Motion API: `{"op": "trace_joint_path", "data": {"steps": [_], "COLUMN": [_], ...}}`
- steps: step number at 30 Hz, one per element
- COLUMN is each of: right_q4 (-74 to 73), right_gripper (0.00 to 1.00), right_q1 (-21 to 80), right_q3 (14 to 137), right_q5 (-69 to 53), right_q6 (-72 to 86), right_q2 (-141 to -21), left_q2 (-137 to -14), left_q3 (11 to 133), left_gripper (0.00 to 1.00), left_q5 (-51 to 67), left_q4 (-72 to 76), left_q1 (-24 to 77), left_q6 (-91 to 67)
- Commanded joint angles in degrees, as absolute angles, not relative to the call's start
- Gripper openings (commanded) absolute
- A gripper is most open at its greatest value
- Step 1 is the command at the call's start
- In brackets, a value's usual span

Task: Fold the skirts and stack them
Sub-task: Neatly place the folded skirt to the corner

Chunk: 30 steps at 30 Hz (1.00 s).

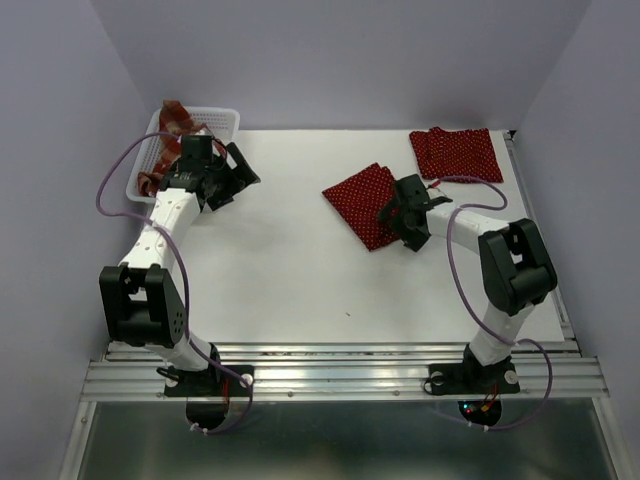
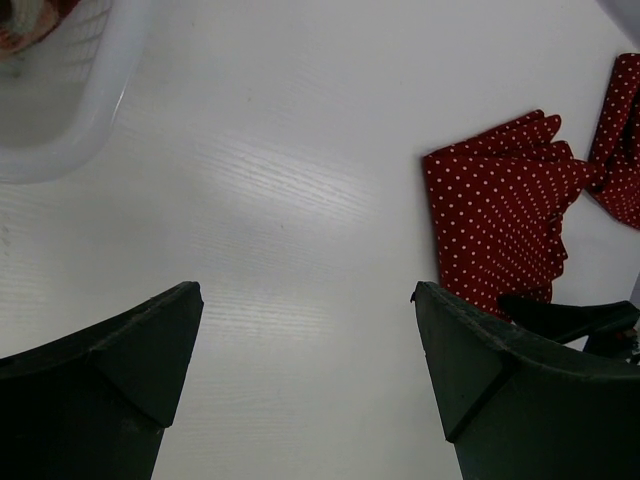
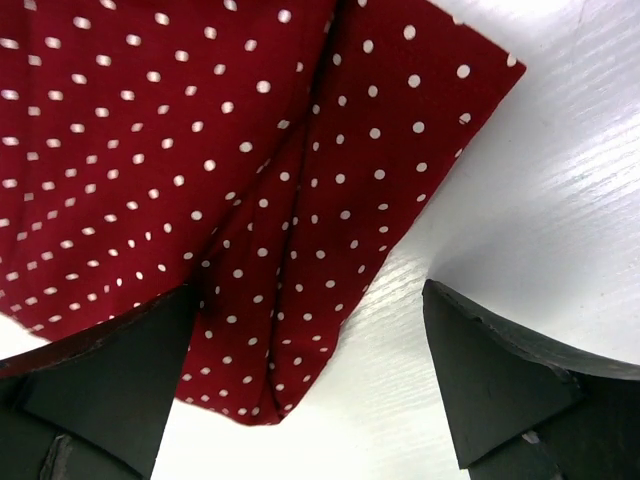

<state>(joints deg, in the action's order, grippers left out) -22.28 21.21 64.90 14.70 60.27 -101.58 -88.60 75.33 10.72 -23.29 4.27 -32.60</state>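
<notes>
A white basket point(image 1: 222, 118) sits at the far left corner of the table point(image 1: 300, 280), with the plaid skirt point(image 1: 178, 118) bunched inside it. The left gripper point(image 2: 308, 300) hangs just right of the basket over bare tabletop, jaws spread wide and holding nothing. Well to the right of the basket, near mid-table, one dotted skirt point(image 3: 200, 150) lies folded, turned like a diamond. The right gripper point(image 3: 310, 310) hovers at that skirt's edge farthest from the basket, jaws released, one finger over the cloth and the other over bare table. I cannot tell whether it touches the cloth. The second dotted skirt point(image 1: 455, 153) lies folded flat farther right still, level with the basket.
</notes>
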Motion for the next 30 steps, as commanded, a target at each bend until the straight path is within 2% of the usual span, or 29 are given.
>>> {"op": "trace_joint_path", "data": {"steps": [1, 9, 13, 14, 16, 17, 20, 23, 25, 26, 30], "right_q4": [-21.45, -17.14, -16.0, -16.08, -16.17, -16.43, -17.4, -17.58, -16.62, -14.61, -11.52], "right_gripper": [1.0, 1.0, 0.91, 0.8, 0.65, 0.51, 0.3, 0.22, 0.2, 0.16, 0.08], "right_q1": [21.88, 21.88, 21.88, 21.88, 21.88, 21.88, 21.88, 21.88, 21.88, 21.88, 21.36], "right_q3": [67.06, 65.48, 65.39, 66.43, 67.41, 68.8, 71.71, 73.56, 76.1, 77.16, 82.69], "right_q5": [17.49, 16.44, 18.97, 19.77, 21.52, 22.06, 23.37, 27.83, 30.84, 30.85, 29.45], "right_q6": [62.14, 61.35, 58.98, 58.1, 56.52, 55.99, 51.0, 46.25, 37.57, 28.22, 8.08], "right_q2": [-103.71, -107.49, -109.24, -109.77, -111.44, -111.97, -113.73, -113.47, -112.86, -112.76, -112.94], "left_q2": [-84.9, -85.43, -85.78, -85.87, -86.22, -86.31, -86.66, -86.57, -86.57, -86.4, -86.66], "left_q3": [74.18, 73.65, 74.27, 74.44, 74.79, 74.97, 75.67, 76.37, 77.17, 77.52, 78.48], "left_gripper": [0.99, 0.99, 0.99, 0.99, 0.99, 0.99, 0.99, 0.99, 0.99, 0.99, 0.99], "left_q5": [13.27, 15.12, 14.42, 14.15, 13.89, 13.71, 13.01, 11.96, 11.34, 10.9, 9.94], "left_q4": [-19.52, -18.72, -19.33, -19.51, -19.95, -20.13, -20.92, -21.79, -22.59, -22.85, -23.29], "left_q1": [4.04, 4.13, 4.13, 4.13, 4.13, 4.13, 4.13, 4.13, 4.13, 4.13, 4.13], "left_q6": [-32.26, -32.26, -32.26, -32.26, -32.17, -32.17, -31.99, -31.82, -31.64, -31.64, -31.55]}}
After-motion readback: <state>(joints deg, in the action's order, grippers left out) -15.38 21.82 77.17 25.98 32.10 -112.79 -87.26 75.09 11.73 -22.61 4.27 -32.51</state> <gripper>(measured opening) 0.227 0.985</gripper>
